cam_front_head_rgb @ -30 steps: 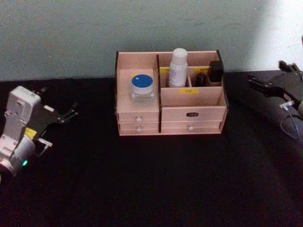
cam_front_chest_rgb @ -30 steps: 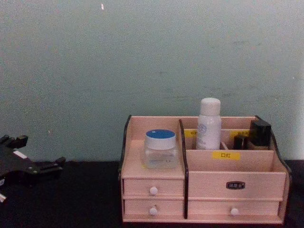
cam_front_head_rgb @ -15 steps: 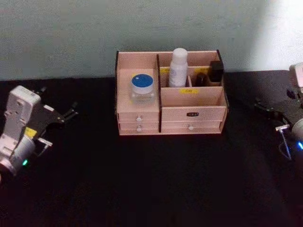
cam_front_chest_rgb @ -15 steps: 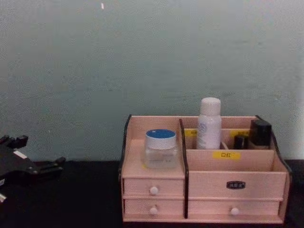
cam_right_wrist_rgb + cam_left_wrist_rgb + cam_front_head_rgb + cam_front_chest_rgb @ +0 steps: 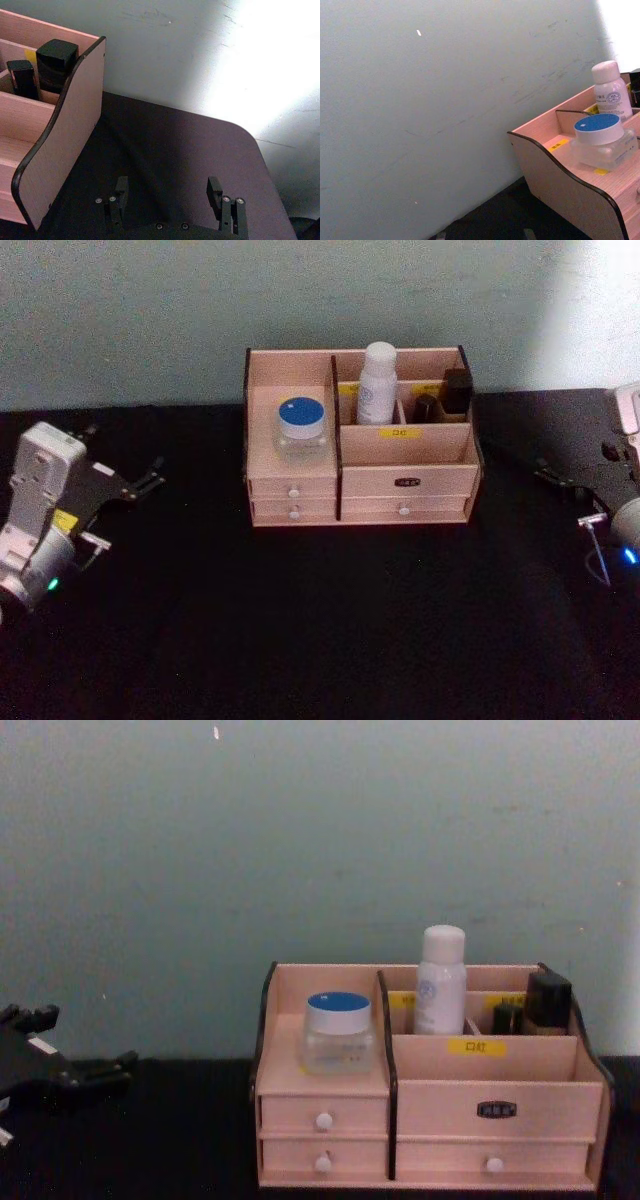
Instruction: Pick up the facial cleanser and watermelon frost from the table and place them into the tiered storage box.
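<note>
Since a moment ago the right end effector [image 5: 553,476] has drawn back toward the robot along the counter's [image 5: 320,620] right edge, its fingers [image 5: 120,192] spread and empty; the left end effector [image 5: 148,480] has stayed parked at the far left, its fingers open too. Between them, well apart from both, stands the tiered storage box [image 5: 405,480]. The watermelon frost [image 5: 301,428] sits on its left shelf, nearer the left end effector; the facial cleanser [image 5: 377,383] stands upright in a rear compartment, with small dark bottles [image 5: 456,390] toward the right end effector.
</note>
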